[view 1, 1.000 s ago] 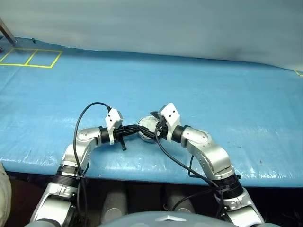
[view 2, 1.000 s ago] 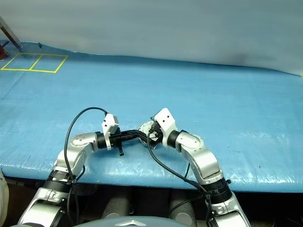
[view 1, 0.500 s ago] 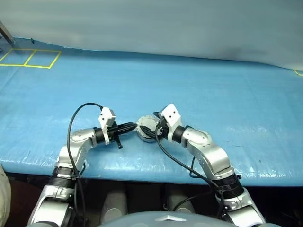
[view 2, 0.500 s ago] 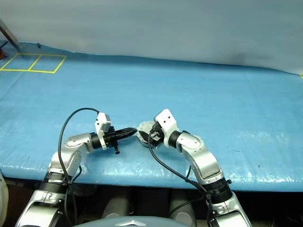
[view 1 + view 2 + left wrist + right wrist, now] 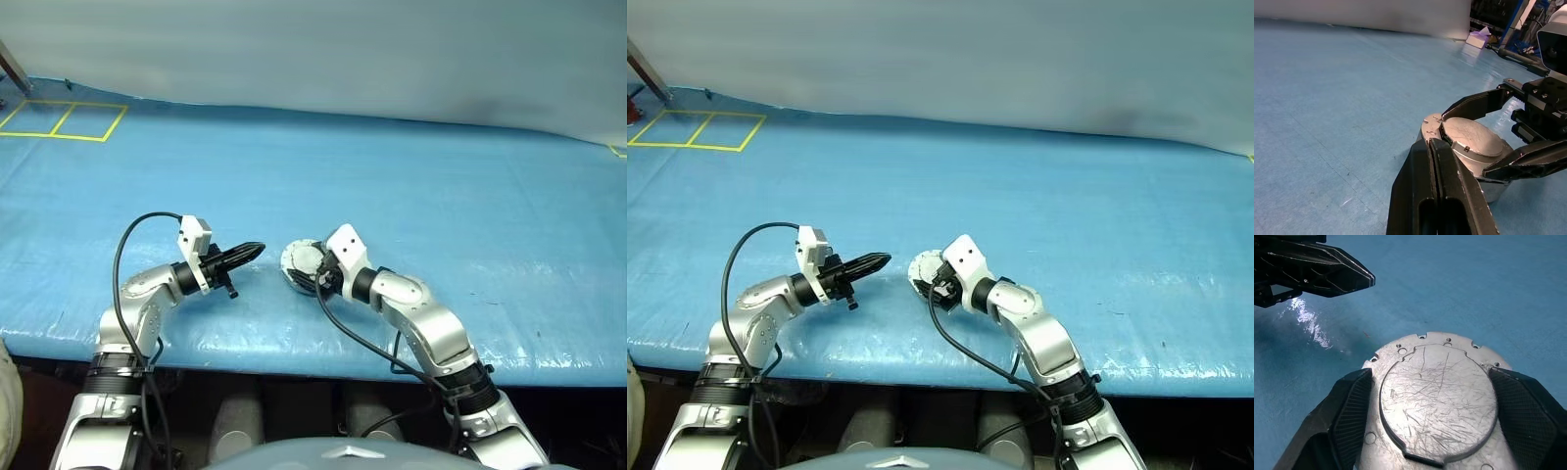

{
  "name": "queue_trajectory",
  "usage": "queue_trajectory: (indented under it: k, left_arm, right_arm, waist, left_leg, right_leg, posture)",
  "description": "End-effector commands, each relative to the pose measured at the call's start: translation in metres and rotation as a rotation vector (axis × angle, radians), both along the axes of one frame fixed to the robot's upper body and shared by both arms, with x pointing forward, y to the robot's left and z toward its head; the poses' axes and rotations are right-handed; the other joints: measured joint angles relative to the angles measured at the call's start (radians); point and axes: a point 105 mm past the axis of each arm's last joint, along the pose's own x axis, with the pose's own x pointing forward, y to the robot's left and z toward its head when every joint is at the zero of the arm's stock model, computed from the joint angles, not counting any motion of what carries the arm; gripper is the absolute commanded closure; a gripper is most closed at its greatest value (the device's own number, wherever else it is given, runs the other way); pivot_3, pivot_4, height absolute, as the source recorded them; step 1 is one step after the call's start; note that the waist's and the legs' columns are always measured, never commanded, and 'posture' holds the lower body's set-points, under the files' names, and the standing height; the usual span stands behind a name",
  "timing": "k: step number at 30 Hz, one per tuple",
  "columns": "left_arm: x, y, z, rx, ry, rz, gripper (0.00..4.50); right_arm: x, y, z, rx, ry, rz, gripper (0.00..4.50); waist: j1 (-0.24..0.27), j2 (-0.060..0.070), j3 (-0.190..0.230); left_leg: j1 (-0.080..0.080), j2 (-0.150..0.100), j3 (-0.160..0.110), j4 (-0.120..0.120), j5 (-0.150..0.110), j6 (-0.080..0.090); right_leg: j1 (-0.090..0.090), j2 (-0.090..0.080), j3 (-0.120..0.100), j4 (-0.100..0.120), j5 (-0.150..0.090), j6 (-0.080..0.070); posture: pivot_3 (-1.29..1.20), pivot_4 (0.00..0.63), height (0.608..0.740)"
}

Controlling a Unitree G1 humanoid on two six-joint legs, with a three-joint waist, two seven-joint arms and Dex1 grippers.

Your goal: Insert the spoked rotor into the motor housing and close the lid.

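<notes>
The motor housing [image 5: 1488,183] sits on the blue table [image 5: 421,186] near its front edge, about midway along it, with the lid [image 5: 1437,399] already on top, plain scratched face up; the spoked rotor is presumably inside, though that cannot be checked. What seems left is only to seat the lid fully and let go. The right gripper [image 5: 1435,401] brackets the closed assembly, one finger at each side; whether they press or merely flank it I cannot tell. The left gripper [image 5: 250,253] is closed and empty. A second ago its tips touched the housing; it has now pulled away toward the table's left end, and the assembly has sunk slightly.
</notes>
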Motion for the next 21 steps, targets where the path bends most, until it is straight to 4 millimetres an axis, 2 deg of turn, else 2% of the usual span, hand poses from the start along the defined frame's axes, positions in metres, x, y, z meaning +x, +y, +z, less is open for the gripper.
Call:
queue_trajectory:
  k: [1,8,21]
  left_arm:
    - [-0.001,-0.002,0.014,-0.003,-0.058,-0.011,4.50]
    - [-0.002,-0.004,0.011,0.005,-0.050,-0.021,4.50]
    - [-0.006,-0.007,0.006,0.013,-0.034,-0.035,4.50]
  right_arm:
    - [-0.001,0.001,0.000,0.007,-0.003,0.000,1.47]
    - [0.004,0.001,0.011,0.032,-0.028,-0.006,1.47]
    - [0.001,-0.003,0.013,-0.052,-0.070,0.056,1.47]
  waist:
    - [0.000,0.000,0.000]
    - [0.000,0.000,0.000]
    - [0.001,0.000,0.000]
  left_leg:
    - [0.000,0.000,0.000,0.000,0.000,0.000]
    - [0.000,0.000,0.000,0.000,0.000,0.000]
    - [0.000,0.000,0.000,0.000,0.000,0.000]
  right_leg:
    - [0.000,0.000,0.000,0.000,0.000,0.000]
    - [0.000,0.000,0.000,0.000,0.000,0.000]
    - [0.000,0.000,0.000,0.000,0.000,0.000]
  posture:
    - [0.00,0.150,0.740]
    - [0.00,0.150,0.740]
    - [0.00,0.150,0.740]
